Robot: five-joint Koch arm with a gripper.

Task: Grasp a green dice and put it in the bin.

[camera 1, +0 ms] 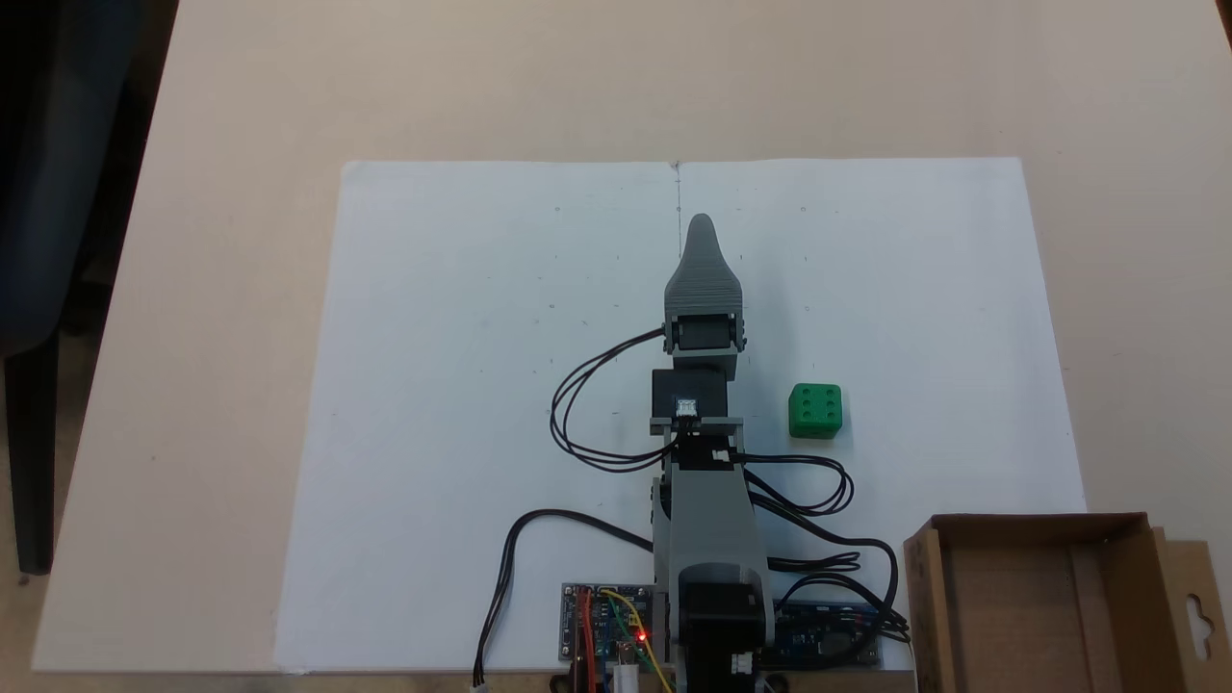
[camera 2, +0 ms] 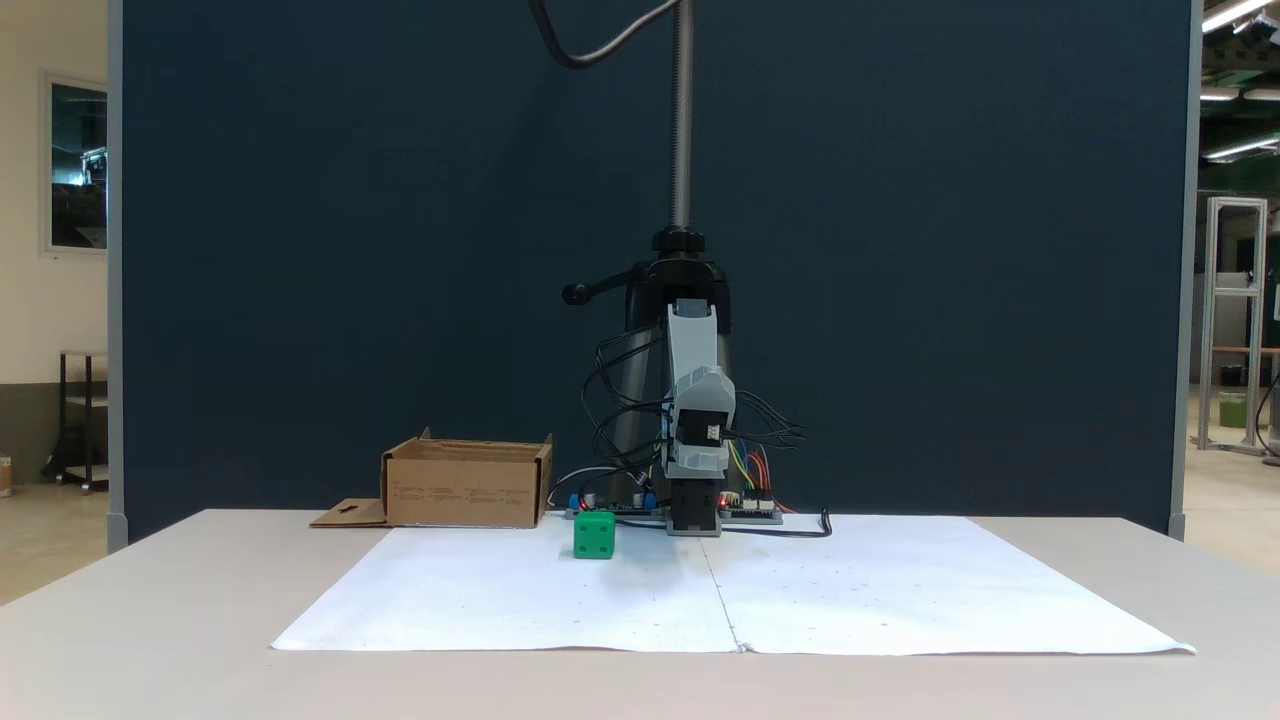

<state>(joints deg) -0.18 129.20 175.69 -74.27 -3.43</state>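
The green dice [camera 1: 815,411] rests on the white paper, a short way right of the arm's wrist in a fixed view, its six-pip face up. From the front, the dice [camera 2: 594,535] stands left of the arm's base. The bin [camera 1: 1039,526], a brown cardboard box with low walls, sits at the bottom right corner; the bin [camera 2: 465,490] is behind and left of the dice from the front. My gripper [camera 1: 701,231] points away over the middle of the paper, raised above the table [camera 2: 700,385]. Only one grey tapered jaw shows, but it is part open. Nothing is seen in it.
Two white paper sheets [camera 1: 481,385] cover the beige table [camera 1: 241,144]. Circuit boards [camera 1: 606,635] and looping black cables [camera 1: 577,423] crowd the arm's base. A metal camera pole [camera 2: 682,120] rises behind the arm. The box's hang-hole flap [camera 1: 1193,606] lies at the right.
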